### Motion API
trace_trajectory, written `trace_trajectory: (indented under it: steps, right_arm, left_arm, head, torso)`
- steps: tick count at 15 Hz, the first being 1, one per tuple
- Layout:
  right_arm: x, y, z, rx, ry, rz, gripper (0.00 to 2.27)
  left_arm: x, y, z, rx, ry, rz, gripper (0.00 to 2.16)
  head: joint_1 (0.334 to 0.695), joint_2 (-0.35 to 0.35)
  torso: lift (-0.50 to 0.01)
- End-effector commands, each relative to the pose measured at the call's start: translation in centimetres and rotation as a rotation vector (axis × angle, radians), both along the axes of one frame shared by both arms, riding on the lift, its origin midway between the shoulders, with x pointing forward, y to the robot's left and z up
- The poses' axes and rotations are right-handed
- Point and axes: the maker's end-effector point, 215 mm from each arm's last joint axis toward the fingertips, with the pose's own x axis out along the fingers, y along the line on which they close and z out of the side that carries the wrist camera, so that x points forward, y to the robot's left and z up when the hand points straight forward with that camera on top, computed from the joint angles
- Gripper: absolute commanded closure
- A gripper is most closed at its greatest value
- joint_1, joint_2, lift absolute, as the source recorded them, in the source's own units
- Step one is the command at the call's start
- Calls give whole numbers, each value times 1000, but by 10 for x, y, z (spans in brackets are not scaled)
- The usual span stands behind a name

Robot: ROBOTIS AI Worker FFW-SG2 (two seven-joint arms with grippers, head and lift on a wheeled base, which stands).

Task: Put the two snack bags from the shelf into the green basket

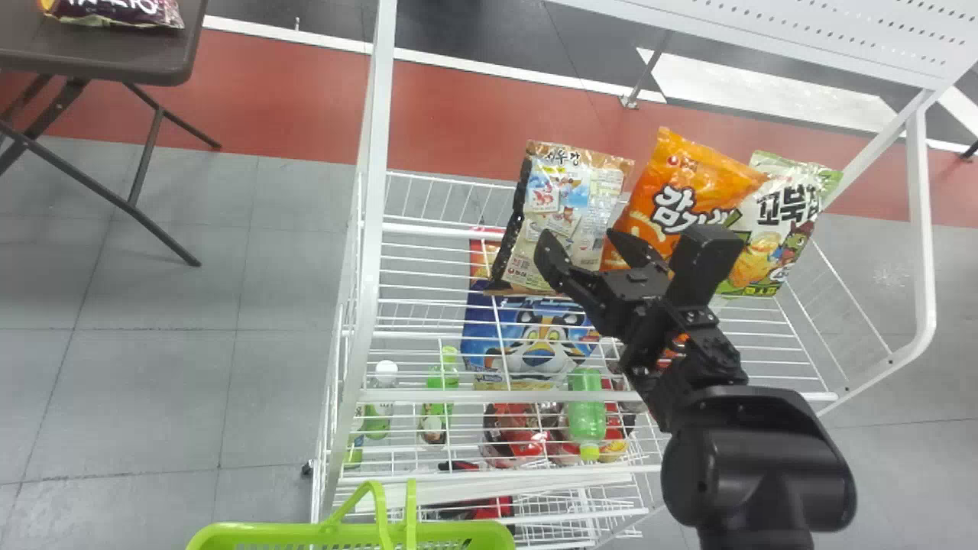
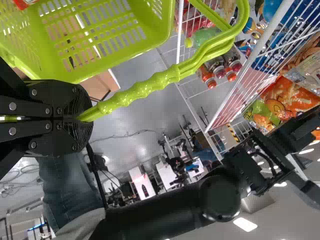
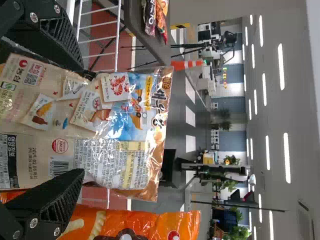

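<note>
Right claw (image 3: 82, 120) gapes wide, empty, at beige bag (image 3: 115, 135); left claw (image 2: 84, 119) clamps handle (image 2: 145, 90), presumably steadying green basket (image 1: 260, 532) at 7 o'clock.

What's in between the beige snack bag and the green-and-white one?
An orange snack bag! The head view shows it between the beige one and the green-and-white one.

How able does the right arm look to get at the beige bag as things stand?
Probably yes. The right end effector is open right at the beige bag, with nothing visible between them, though the orange bag close beside may crowd one finger.
</note>
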Motion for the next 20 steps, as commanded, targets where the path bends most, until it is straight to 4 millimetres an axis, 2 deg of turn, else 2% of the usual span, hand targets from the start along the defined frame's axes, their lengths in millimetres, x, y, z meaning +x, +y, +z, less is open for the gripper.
trace_trajectory:
  steps: [1,4,5,6,7,8,9,13,15,17,20]
  right_arm:
    - [11,5,-10,-13,17,-1,83]
    - [25,8,-27,-26,52,-7,130]
    - [28,7,-34,-24,69,-11,299]
    - [30,5,-37,-16,77,-17,937]
    - [29,-1,-39,-22,83,-48,1747]
    - [27,-1,-39,-23,79,-54,2155]
    - [23,0,-38,-23,71,-52,2236]
    - [10,7,-20,-10,32,-35,2243]
    - [0,14,1,2,-5,-17,2243]
    - [-18,26,26,25,-40,13,2243]
    - [-62,41,67,43,-59,64,2243]
  left_arm:
    - [1,2,-1,3,-1,4,1973]
    - [3,3,0,1,-3,6,1973]
    - [3,4,0,3,-3,5,1973]
    - [3,4,0,3,-3,5,1973]
    - [3,5,-1,3,-3,8,1973]
    - [4,5,0,3,-3,9,1973]
    - [4,5,0,3,-5,9,1973]
    - [5,5,-1,4,-3,8,1973]
    - [5,5,0,1,-4,9,1973]
    - [4,4,1,-1,-5,10,1973]
    - [3,3,3,-4,-4,8,1973]
  head:
    - [695,-350]
    - [695,-350]
    - [695,-350]
    - [695,-350]
    - [695,-350]
    - [695,-350]
    - [695,-350]
    - [695,-350]
    - [695,-350]
    - [695,-350]
    - [695,-350]
  torso:
    - [-11]
    - [-11]
    - [-11]
    - [-11]
    - [-11]
    - [-11]
    - [-11]
    - [-11]
    - [-11]
    - [-11]
    - [-11]
